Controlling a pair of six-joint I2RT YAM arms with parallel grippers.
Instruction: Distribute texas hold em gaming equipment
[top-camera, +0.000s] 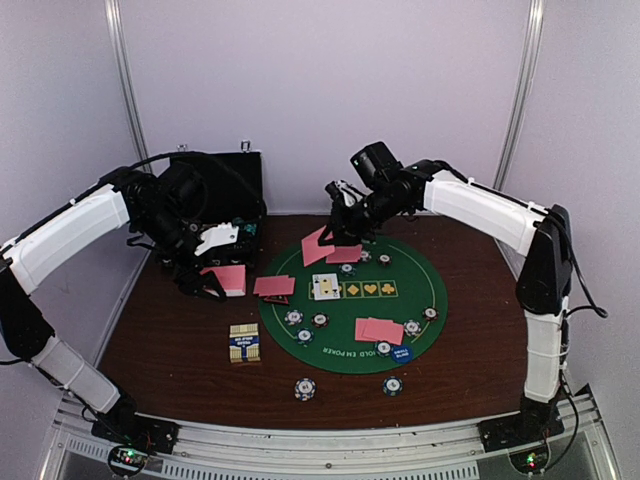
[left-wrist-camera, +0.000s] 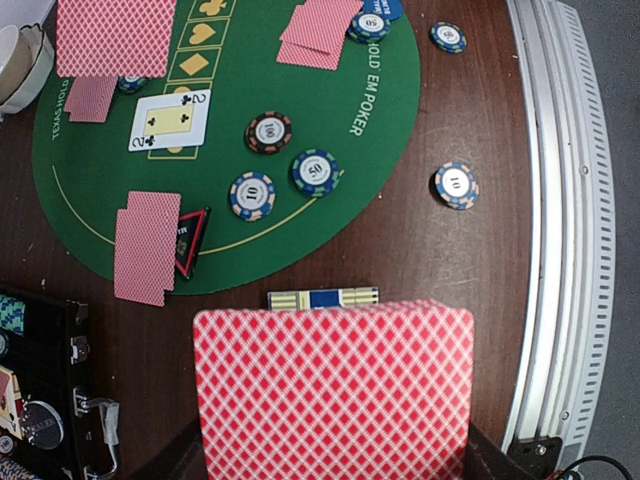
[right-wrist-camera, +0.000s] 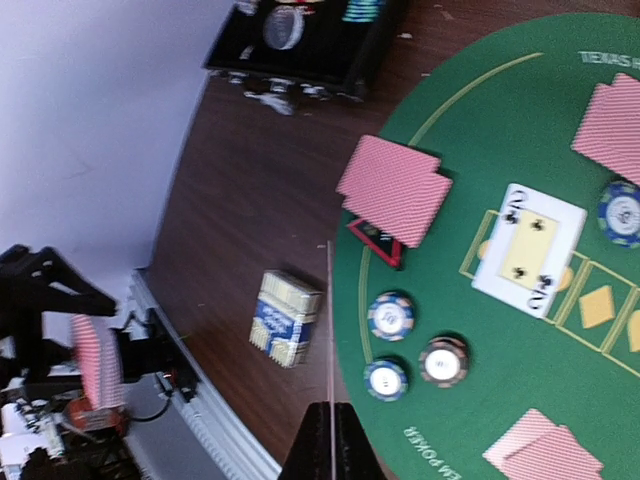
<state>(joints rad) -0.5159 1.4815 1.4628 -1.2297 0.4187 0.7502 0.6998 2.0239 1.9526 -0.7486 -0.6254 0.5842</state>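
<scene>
Two tools are both clamped on pink-backed cards. The left tool (top-camera: 213, 282) grips a stack of cards (left-wrist-camera: 333, 390) above the table's left side, near the black case (top-camera: 225, 185). The right tool (top-camera: 338, 236) pinches a single card (top-camera: 318, 246) (edge-on in its wrist view) over the far part of the green mat (top-camera: 352, 312). On the mat lie a face-up two of clubs (top-camera: 324, 287), face-down pairs (top-camera: 378, 330) and striped chips (top-camera: 320, 320). Two more chips (top-camera: 305, 388) sit towards the near edge, and a card box (top-camera: 244, 343) sits just left of the mat.

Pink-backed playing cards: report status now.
Left gripper shut on pink-backed playing cards. Right gripper shut on one pink-backed card above round green felt mat. No obstruction seen.
</scene>
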